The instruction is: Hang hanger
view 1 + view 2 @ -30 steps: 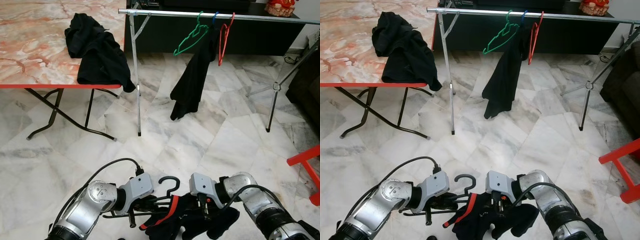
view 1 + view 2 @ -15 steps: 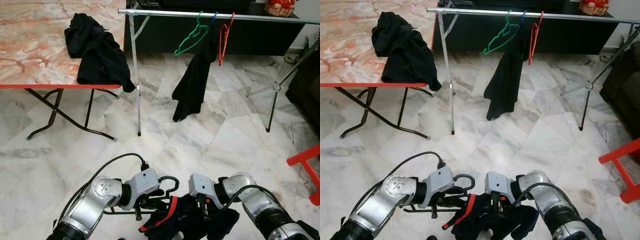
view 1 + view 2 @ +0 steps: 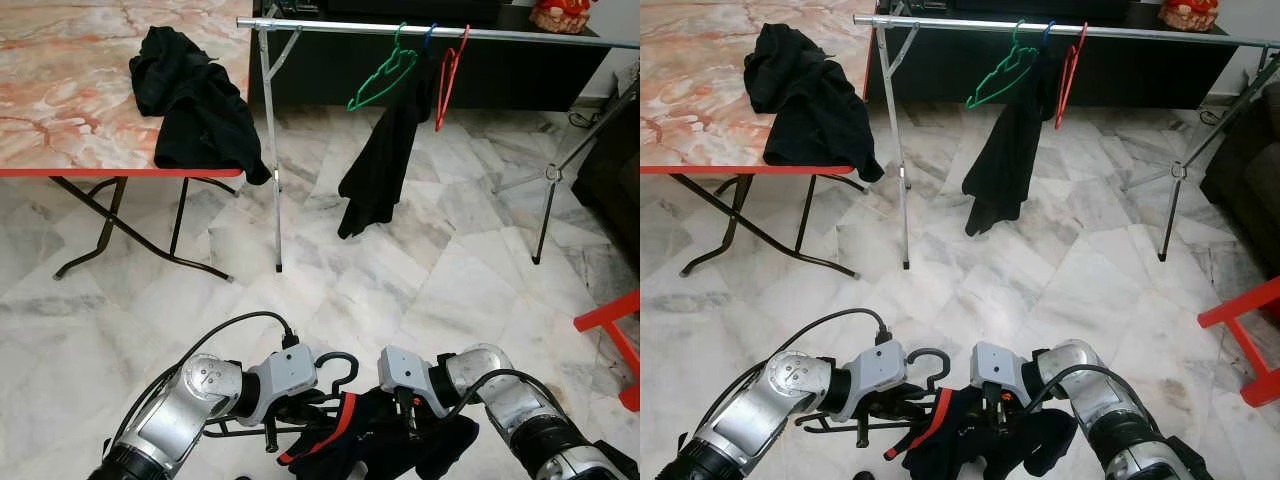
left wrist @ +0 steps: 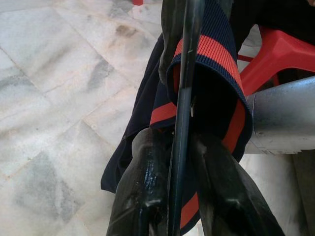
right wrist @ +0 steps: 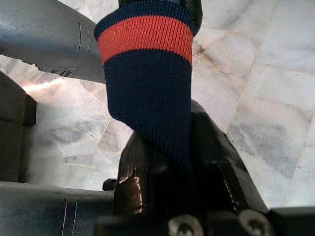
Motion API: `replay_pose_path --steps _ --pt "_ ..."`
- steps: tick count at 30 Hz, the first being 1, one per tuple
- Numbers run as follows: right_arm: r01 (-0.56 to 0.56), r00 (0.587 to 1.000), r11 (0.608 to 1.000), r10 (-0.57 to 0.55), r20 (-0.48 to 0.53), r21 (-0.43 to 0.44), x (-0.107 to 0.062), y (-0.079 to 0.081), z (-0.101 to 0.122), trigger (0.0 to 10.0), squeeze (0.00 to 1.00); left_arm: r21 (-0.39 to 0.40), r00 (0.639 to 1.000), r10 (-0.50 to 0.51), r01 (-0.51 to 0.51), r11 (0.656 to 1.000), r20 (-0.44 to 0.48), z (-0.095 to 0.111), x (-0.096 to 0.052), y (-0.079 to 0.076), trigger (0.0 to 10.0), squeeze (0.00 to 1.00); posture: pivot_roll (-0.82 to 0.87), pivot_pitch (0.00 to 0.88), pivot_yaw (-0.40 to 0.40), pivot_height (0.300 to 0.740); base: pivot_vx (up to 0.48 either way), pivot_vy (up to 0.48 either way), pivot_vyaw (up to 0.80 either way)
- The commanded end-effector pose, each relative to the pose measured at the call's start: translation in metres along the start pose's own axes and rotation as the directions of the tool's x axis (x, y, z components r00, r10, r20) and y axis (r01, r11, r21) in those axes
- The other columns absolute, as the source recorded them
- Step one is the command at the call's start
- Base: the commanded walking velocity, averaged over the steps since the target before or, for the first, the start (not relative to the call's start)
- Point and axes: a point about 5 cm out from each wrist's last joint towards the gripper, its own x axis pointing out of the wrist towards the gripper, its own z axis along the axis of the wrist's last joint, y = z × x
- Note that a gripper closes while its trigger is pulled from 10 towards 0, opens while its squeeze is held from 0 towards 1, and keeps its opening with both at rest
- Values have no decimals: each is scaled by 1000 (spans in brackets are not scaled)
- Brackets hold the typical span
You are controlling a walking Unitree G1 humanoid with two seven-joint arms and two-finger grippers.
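I've got the black hanger (image 3: pixel 300 405) low in front of me, near my body, its hook curling up between my two wrists. My left gripper (image 4: pixel 172 162) is clamped on the hanger's thin bar, one finger each side of it in the left wrist view. My right gripper (image 5: pixel 170 167) is pinched on the dark garment (image 3: pixel 385 440), the navy knit with the red band, which drapes over the hanger and hangs below my arms.

So this looks like the dressing step: I judge the garment is not fully seated on the hanger yet, bunched on the right side. The rail (image 3: pixel 420 30) is far ahead, well apart from my hands, with a green hanger (image 3: pixel 380 78), a red hanger (image 3: pixel 447 80) and a black garment (image 3: pixel 385 160) on it. A second dark pile lies on the bench (image 3: pixel 60 100) at far left.

Next, I reckon, I need to spread the cloth along the hanger, then raise it and walk to the rail, aiming the hook at the bare stretch left of the green one
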Motion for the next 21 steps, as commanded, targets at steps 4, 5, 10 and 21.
replay_pose_path --steps 4,5,10,21 --pt "27 999 999 -25 37 -44 -7 -7 12 10000 0 -4 999 -22 22 1000 -42 -7 6 -5 10000 0 26 200 -98 740 0 0 0" --pt "27 999 999 -25 37 -44 -7 -7 12 10000 0 -4 999 -22 21 1000 -43 -7 6 -5 10000 0 26 199 -99 740 0 0 0" --pt "23 999 999 -22 37 -47 -7 -7 13 10000 0 7 996 9 -8 1000 -86 -12 5 0 10000 1000 26 199 -99 740 0 0 0" --pt "17 999 999 -15 39 -48 -7 -6 13 10000 0 15 998 21 -20 1000 -51 -7 8 1 10000 0 24 200 -98 740 0 0 0"
